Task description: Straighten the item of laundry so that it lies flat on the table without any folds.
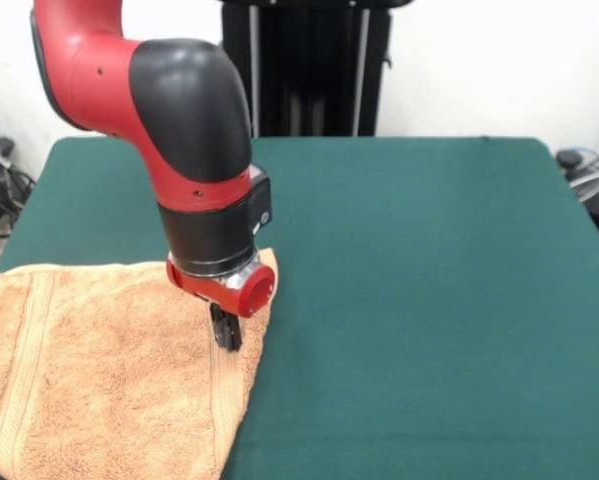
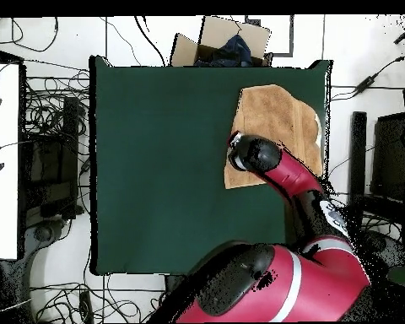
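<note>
Front view: the tan-orange towel [image 1: 109, 370] lies at the lower left of the frame on the green bench [image 1: 419, 300], its left and lower parts running past the picture's edges; a woven border band runs along its right side and another near its left. The red and black arm [image 1: 179, 130] descends from the upper left, and the gripper [image 1: 225, 328] stands on or just above the towel's right-hand border, close to the upper right corner. Only a dark, narrow tip shows below the red wrist ring, so whether it is parted, closed or pinching cloth cannot be told. The visible surface looks mostly flat, with soft rumpling near the right edge. Overhead view: the towel [image 2: 269, 126] sits at the upper right of the bench [image 2: 164, 169], near the bench's top and right edges; the arm [image 2: 290, 177] covers the towel's lower part, and the wrist hides the gripper. Risks, as a judgement: a pull taken so near the hem could drag the whole towel rather than spread it, bunching new folds, or slide it over the nearby bench edge; a shallow pinch could slip off the thick terry. No brand or legible writing shows in either view.
</note>
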Robot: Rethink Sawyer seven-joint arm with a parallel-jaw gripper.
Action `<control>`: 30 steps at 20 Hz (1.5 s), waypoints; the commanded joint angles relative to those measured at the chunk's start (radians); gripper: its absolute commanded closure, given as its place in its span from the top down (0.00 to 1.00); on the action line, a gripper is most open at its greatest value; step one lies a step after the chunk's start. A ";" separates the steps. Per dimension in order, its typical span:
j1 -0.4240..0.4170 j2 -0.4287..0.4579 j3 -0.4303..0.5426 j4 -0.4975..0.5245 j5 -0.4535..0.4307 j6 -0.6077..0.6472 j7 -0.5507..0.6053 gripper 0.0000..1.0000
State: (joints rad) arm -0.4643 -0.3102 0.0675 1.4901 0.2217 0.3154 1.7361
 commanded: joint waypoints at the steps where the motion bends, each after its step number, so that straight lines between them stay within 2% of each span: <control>1: 0.040 0.133 0.129 0.250 0.093 -0.188 0.383 0.00; 13: 0.013 0.060 0.213 0.434 0.247 -0.268 0.429 0.00; 19: 0.008 0.044 0.261 0.486 0.294 -0.318 0.463 0.00; 30: 0.035 -0.036 0.320 0.573 0.393 -0.311 0.538 0.00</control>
State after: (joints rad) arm -0.4925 -0.3920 0.2254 1.8643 0.5509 -0.1185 1.9275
